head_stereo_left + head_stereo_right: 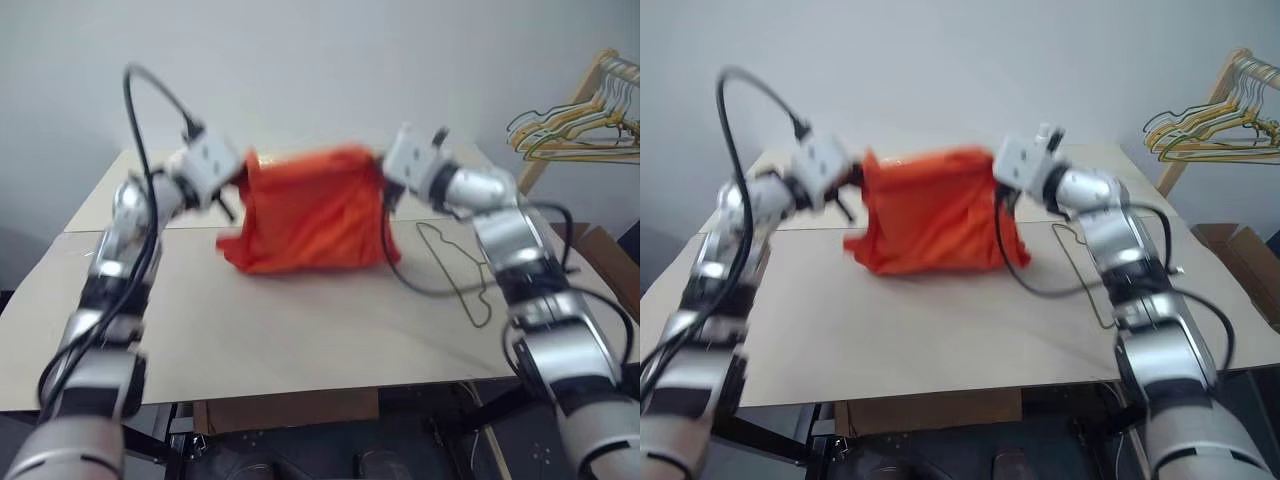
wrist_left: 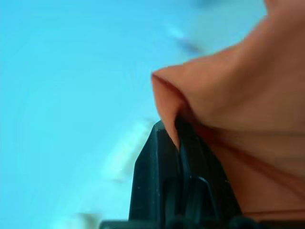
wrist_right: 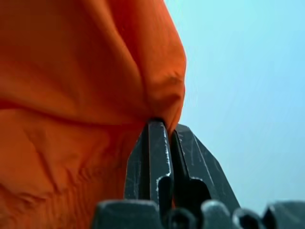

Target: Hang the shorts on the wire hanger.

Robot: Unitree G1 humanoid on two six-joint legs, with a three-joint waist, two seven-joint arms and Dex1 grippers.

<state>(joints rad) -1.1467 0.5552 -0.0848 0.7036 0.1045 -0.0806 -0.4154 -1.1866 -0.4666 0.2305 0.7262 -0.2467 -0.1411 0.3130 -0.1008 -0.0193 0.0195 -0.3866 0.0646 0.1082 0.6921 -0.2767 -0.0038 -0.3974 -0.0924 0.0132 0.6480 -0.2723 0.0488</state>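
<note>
I have the shorts [image 1: 310, 210] up off the table [image 1: 300, 340], stretched between my two arms above its far half, with the orange fabric sagging in the middle and its lowest folds reaching down to about the tabletop on the left side; I cannot tell whether they touch it. The left gripper [image 2: 178, 131] is pinched closed on the left top corner of the fabric, a peak of cloth sticking out between the black fingers [image 2: 152, 167]. The right gripper [image 3: 167, 126] is likewise clamped tight on the right top edge, the cloth bunched just where its two fingers meet. The wire hanger [image 1: 460, 270] lies flat on the table to the right of the shorts, apart from them, partly behind my right forearm, its small hook toward the near right. Further out, at the far right beyond the table's edge, a wooden rack [image 1: 585, 95] carries a bunch of yellow, green and dark hangers [image 1: 570, 130]. A plain pale wall [image 1: 330, 60] stands behind everything.
</note>
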